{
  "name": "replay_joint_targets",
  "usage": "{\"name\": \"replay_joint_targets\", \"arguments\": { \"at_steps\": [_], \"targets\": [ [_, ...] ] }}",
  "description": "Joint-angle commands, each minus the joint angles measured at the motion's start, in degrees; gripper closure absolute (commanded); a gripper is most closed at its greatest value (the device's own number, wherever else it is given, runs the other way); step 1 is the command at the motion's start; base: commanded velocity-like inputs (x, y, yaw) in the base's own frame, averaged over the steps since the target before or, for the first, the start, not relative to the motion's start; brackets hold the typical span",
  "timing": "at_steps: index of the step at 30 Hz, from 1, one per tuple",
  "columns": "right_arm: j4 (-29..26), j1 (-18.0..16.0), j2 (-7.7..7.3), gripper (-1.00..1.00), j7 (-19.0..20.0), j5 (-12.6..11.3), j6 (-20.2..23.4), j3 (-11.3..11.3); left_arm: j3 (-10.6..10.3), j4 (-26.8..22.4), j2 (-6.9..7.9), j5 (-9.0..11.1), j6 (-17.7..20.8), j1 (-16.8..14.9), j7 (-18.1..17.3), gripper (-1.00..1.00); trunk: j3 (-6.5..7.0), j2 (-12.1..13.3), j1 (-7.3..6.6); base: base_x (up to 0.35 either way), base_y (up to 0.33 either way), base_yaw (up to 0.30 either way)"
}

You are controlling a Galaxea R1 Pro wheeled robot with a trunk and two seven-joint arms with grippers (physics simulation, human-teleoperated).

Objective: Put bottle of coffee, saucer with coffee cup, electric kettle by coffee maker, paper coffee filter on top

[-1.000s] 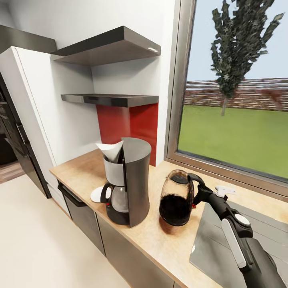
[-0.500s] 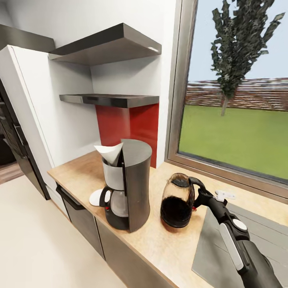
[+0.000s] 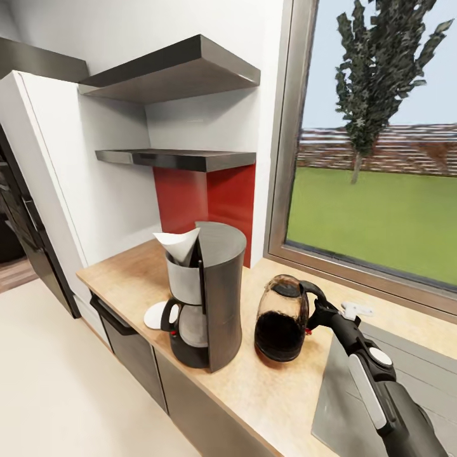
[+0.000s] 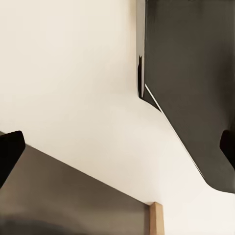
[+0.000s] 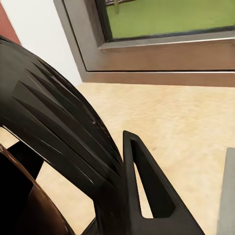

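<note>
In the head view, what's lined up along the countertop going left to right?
saucer → coffee maker with the paper coffee filter on top → electric kettle → right tool at the kettle's handle.

A large window (image 3: pixel 374 158) looks onto a green lawn (image 3: pixel 381 216) and a tall tree (image 3: pixel 374 70). A red wall panel (image 3: pixel 203 203) sits below the shelves. Pale floor (image 3: pixel 51 381) lies alongside.
</note>
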Motion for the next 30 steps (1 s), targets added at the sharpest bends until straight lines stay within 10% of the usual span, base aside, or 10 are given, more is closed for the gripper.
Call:
{"name": "replay_joint_targets", "arguments": {
  "at_steps": [1,30],
  "targets": [
    [-0.07,-0.05,0.0,1.0,-0.11,-0.52,0.28,-0.03,-0.49,0.02,-0.01,0.55,0.17,-0.05,0.1,-1.0,-0.11,-0.12,0.03,0.0,0.129,0.0],
    [2.73,-0.05,0.0,1.0,-0.06,-0.52,-0.8,-0.05,-0.49,0.02,-0.09,0.55,0.24,-0.05,0.1,-1.0,-0.11,-0.12,0.03,0.0,0.026,0.0]
  ]
}}
